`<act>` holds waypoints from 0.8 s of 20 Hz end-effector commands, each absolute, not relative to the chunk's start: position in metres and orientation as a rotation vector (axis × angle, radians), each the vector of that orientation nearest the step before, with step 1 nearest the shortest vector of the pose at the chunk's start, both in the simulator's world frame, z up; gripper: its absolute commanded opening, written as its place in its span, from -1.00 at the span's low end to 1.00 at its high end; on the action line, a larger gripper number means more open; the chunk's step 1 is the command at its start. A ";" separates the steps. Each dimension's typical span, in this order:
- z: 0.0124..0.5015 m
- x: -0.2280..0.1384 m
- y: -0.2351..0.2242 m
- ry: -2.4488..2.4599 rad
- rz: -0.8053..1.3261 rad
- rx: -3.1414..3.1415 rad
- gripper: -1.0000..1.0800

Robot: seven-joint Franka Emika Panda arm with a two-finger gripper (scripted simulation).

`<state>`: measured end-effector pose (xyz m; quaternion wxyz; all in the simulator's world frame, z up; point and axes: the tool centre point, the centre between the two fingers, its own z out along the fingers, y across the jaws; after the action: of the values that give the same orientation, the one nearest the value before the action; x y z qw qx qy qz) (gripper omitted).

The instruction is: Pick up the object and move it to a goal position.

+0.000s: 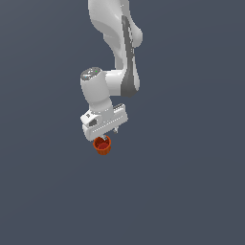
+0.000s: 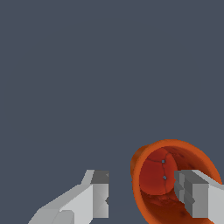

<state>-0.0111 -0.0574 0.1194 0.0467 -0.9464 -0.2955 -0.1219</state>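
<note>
The object, a small red-orange cup (image 1: 102, 145) with a darker red inside, sits on the flat grey floor, its mouth facing up. My white gripper (image 1: 106, 135) is just above it, pointing down. In the wrist view the gripper (image 2: 142, 194) is open. One finger (image 2: 98, 197) is outside the cup (image 2: 148, 166), with a gap between them. The other finger (image 2: 197, 197) is over the cup's open mouth, so the cup's near wall lies between the two. Nothing is held. I cannot tell whether a finger touches the cup.
The grey floor (image 1: 191, 191) is plain in both views. The white arm (image 1: 119, 57) comes down from the top of the exterior view. No other objects and no goal marker show.
</note>
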 end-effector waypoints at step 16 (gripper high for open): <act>0.098 -0.027 -0.072 -1.164 -0.459 -2.803 0.23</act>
<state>-0.0261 -0.0718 0.0988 0.0369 -0.9143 -0.3752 -0.1483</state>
